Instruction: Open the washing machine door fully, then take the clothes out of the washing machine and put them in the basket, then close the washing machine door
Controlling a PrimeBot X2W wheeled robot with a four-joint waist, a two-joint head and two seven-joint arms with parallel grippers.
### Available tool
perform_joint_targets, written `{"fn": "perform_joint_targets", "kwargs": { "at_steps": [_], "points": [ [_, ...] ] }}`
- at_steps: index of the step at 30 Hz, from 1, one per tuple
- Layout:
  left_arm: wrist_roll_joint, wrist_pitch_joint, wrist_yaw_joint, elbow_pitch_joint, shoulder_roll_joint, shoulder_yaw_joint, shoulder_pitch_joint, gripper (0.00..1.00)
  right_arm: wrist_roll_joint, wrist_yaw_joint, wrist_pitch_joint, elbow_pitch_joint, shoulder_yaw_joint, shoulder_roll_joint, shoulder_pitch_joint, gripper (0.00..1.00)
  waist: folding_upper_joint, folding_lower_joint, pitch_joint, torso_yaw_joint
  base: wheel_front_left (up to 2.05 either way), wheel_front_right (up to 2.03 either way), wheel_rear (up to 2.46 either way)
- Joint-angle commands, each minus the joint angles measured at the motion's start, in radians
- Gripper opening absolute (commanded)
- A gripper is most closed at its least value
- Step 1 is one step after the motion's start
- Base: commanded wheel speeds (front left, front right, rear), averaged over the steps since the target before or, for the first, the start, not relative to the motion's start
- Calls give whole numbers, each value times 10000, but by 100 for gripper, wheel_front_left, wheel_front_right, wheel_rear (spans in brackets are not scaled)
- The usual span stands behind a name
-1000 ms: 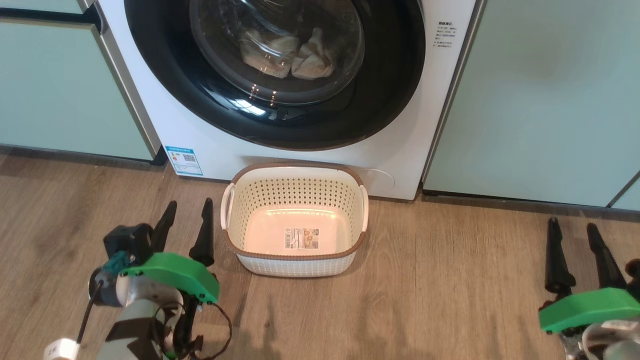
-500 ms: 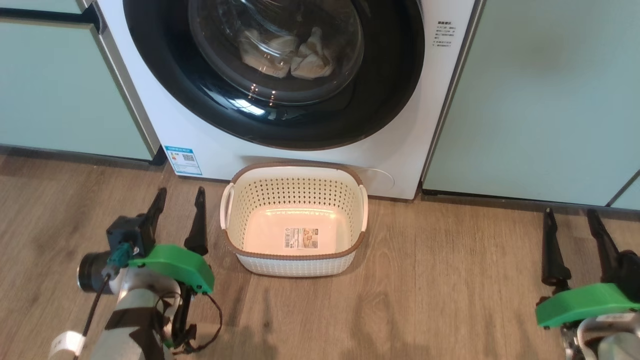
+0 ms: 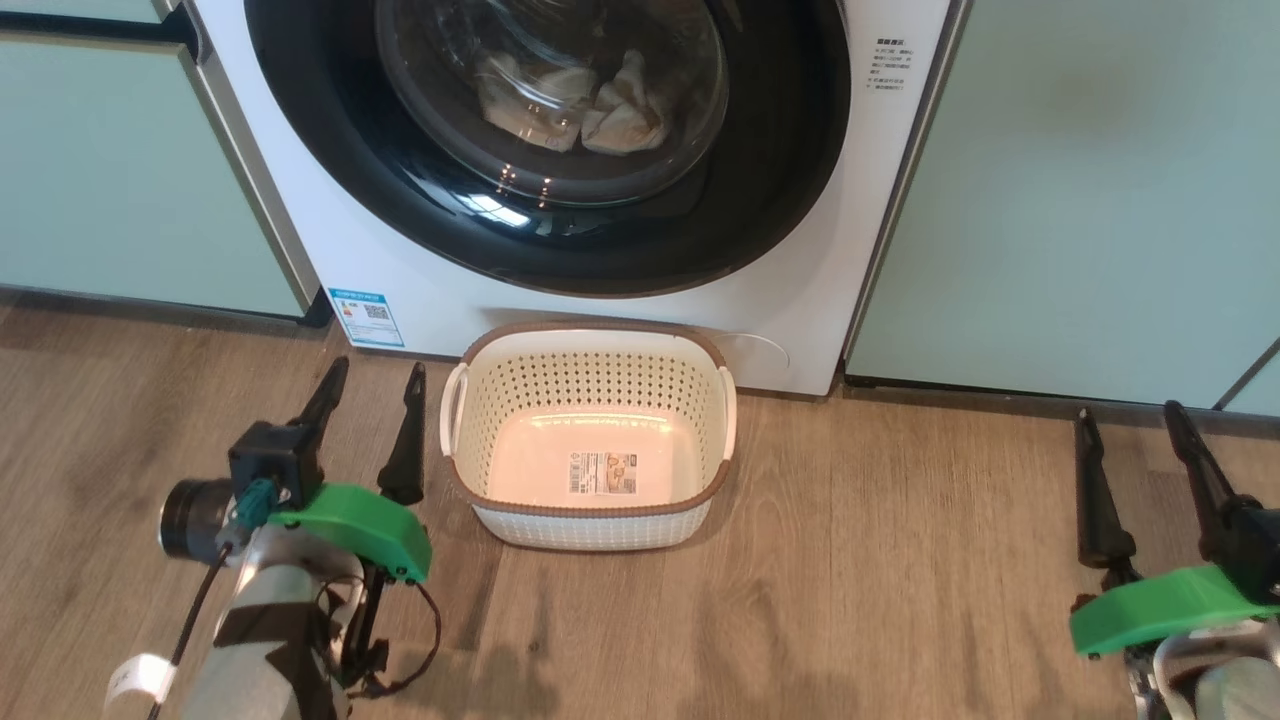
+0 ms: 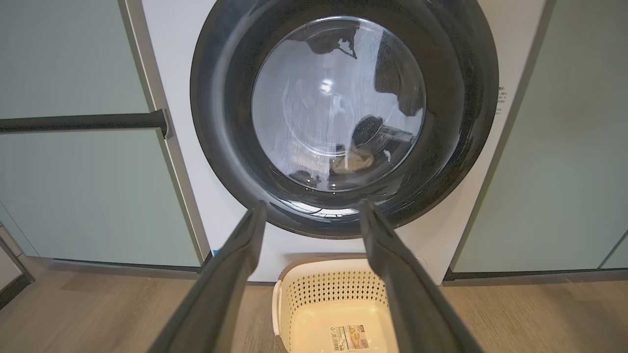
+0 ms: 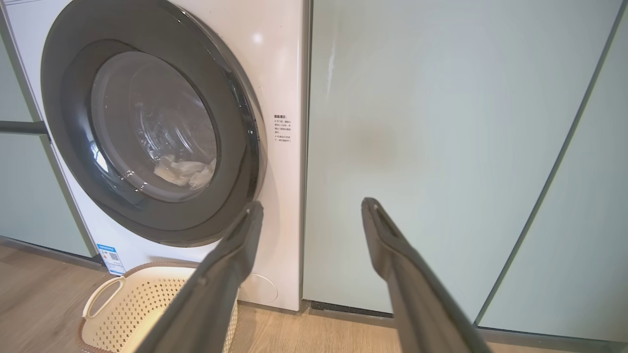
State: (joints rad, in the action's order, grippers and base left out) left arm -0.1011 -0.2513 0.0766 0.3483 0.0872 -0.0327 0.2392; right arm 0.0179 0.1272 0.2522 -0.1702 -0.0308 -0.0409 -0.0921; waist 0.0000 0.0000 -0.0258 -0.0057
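Washing machine door (image 3: 560,255) — shut, opening not begun; clothes (image 3: 600,110) seen through it. Basket (image 3: 590,331) on floor (image 3: 900,560) at machine (image 3: 820,300) foot. Left gripper (image 3: 376,368), right gripper (image 3: 1127,412) — spread, empty; door's edge to be hooked next.

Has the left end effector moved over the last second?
Yes. The left end effector has advanced up the head view toward the washing machine. Its fingertips were partway along the basket handle and are now level with the handle's far end.
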Motion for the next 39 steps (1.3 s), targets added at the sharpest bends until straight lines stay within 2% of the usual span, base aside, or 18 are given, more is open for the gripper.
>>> {"fn": "perform_joint_targets", "kwargs": {
  "at_steps": [1,9,39],
  "points": [
    [56,-105,35,-180,156,-454,539,100,67,35,95,256,153,-93,-535,100,0,0,-8,2,0,0,0],
    [49,-105,215,29,117,-616,614,100,283,35,95,154,54,-93,-514,100,0,0,-27,-3,0,0,0],
    [214,-105,379,497,-68,-901,724,100,795,35,95,-23,55,-93,-510,100,0,0,29,-4,0,0,0]
  ]
}}
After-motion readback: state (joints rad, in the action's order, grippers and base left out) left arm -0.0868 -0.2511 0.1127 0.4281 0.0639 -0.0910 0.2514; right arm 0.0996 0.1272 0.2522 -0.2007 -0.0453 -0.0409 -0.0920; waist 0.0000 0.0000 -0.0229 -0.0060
